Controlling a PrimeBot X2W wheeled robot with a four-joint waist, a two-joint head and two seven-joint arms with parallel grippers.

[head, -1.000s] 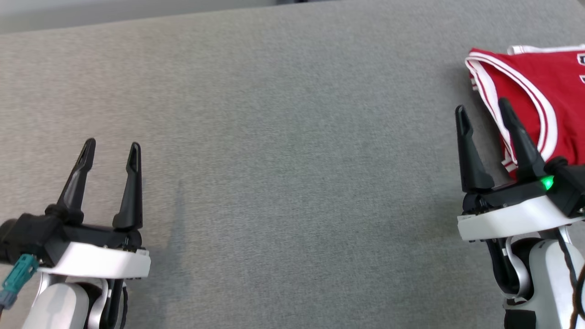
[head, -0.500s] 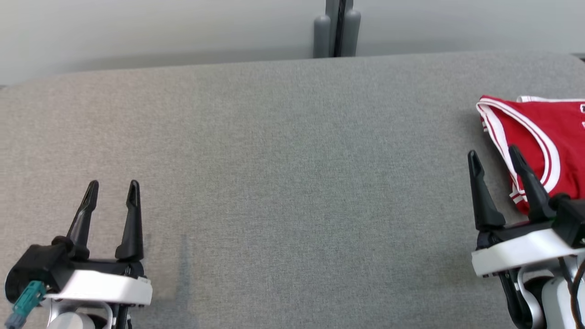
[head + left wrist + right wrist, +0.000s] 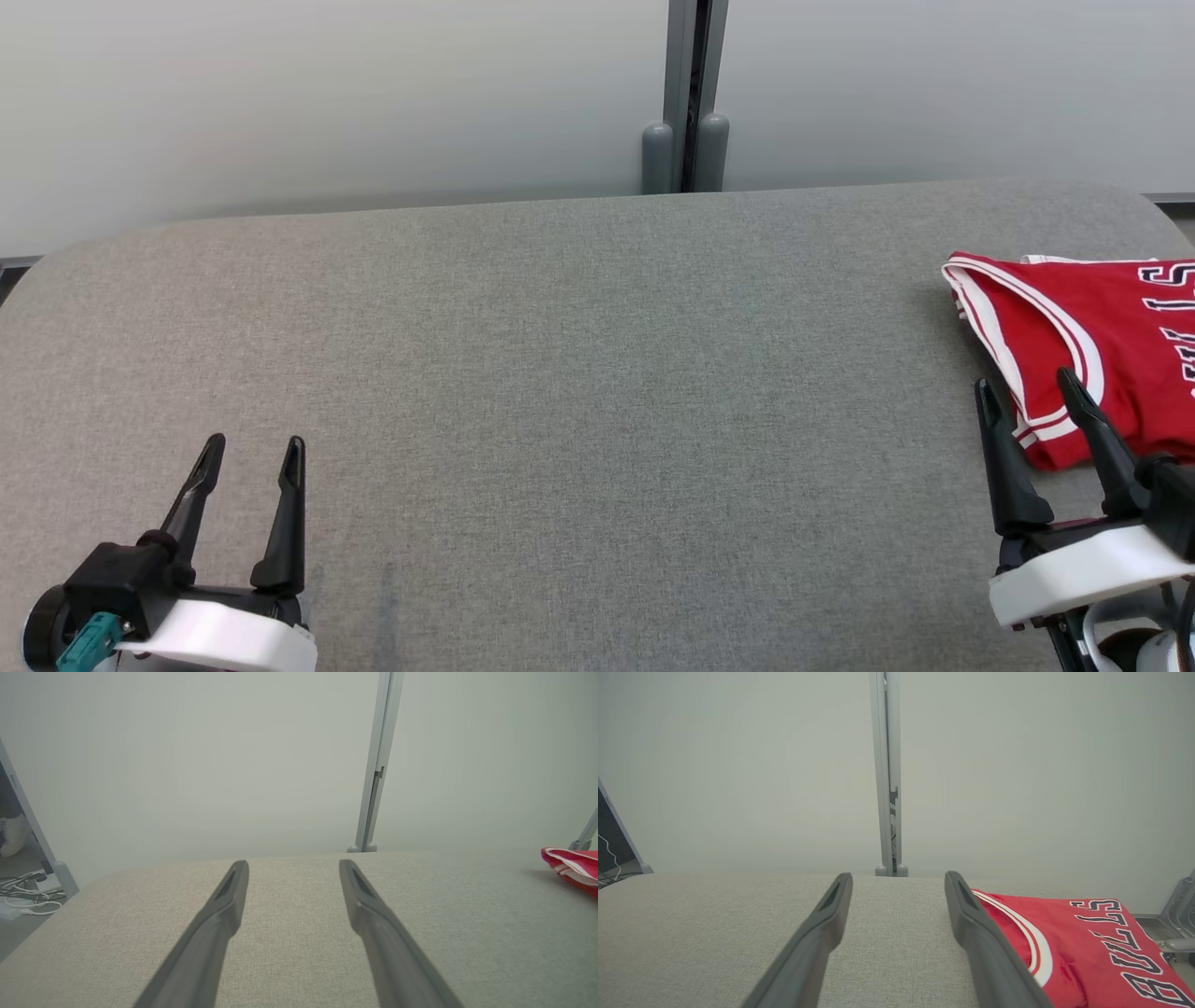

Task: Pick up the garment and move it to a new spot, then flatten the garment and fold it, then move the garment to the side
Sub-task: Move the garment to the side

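Left gripper: two long black fingers are tapering to narrow tips, each showing a shallow slot near its end.
Left wrist housing: a smooth white band is wrapping a black base.
Left connector: a teal plug is sitting against the black outer block.
Right gripper: matching black fingers are showing the same slotted tips.
Right wrist housing: a white band is curving under a black base.
Right cable: a thin dark cable is running beside the housing.
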